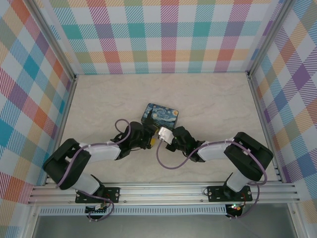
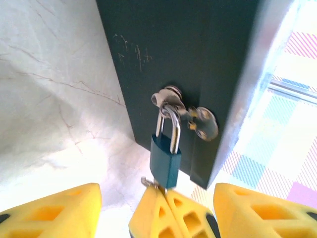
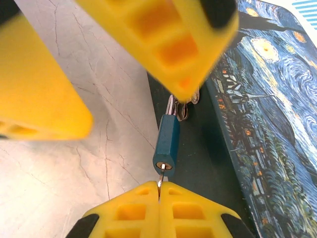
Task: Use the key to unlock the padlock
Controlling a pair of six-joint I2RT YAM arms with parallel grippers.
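Note:
The teal padlock [image 3: 167,141] hangs by its silver shackle [image 2: 168,126] from the hasp on the dark front wall of the starry-night tin [image 1: 161,114]. The thin key [image 3: 161,176] sticks into the keyhole in the padlock's bottom face. My right gripper [image 3: 159,191] is shut on the key, just below the padlock [image 2: 166,161]. My left gripper [image 2: 156,193] is open, its yellow fingers [image 2: 54,210] spread wide on either side of the padlock and of the right gripper's tips [image 2: 171,213]. In the top view both grippers meet at the tin's near side, left [image 1: 147,138] and right [image 1: 158,140].
The tin stands on a pale marble-look table [image 1: 218,109] ringed by checked walls [image 1: 163,34]. The two arms converge in front of the tin, with purple cables [image 1: 171,163] looping off them. A metal rail [image 1: 163,191] runs along the near edge.

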